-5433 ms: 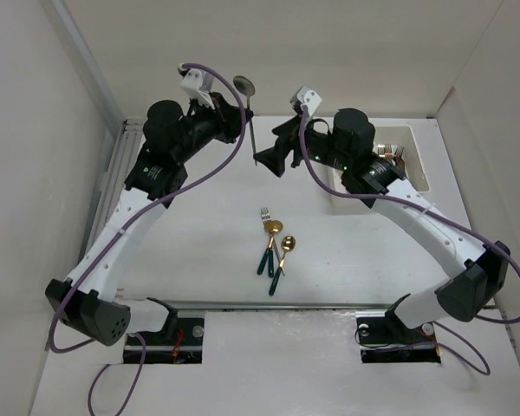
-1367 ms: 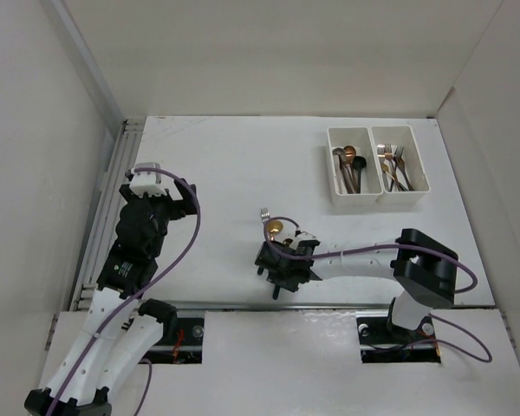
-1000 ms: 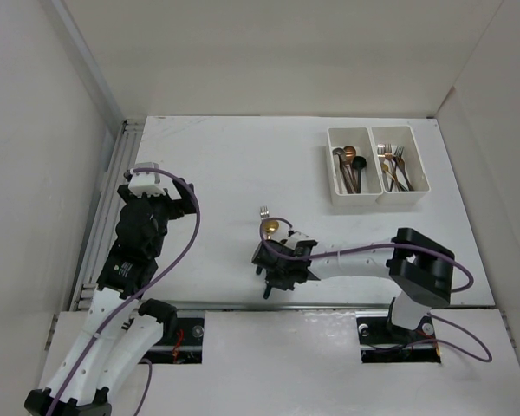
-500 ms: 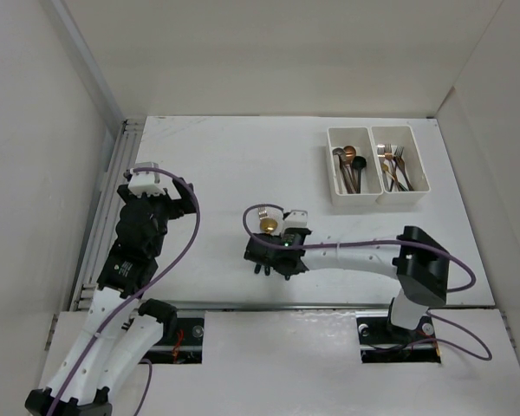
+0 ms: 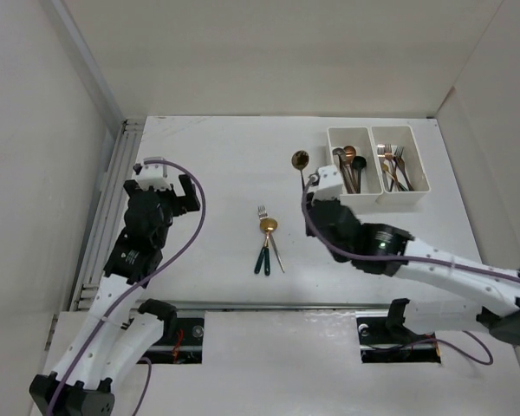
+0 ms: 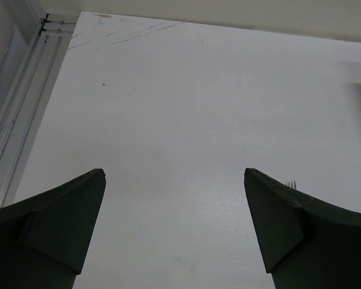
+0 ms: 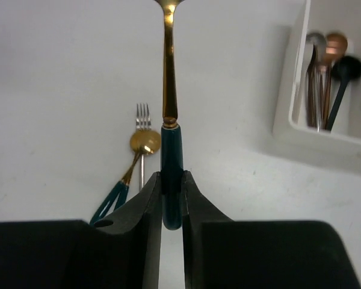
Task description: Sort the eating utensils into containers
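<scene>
One spoon is gold with a dark green handle; the white tray at two o'clock holds silver, copper, black utensils.

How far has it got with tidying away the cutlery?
Mostly done: spoons lie in the tray's left half, forks in its right. In hand: the right jaws are shut on a gold spoon with a green handle, held up near the tray. Left: two matching spoons and one fork on the table. The left jaws are open, holding nothing.
</scene>
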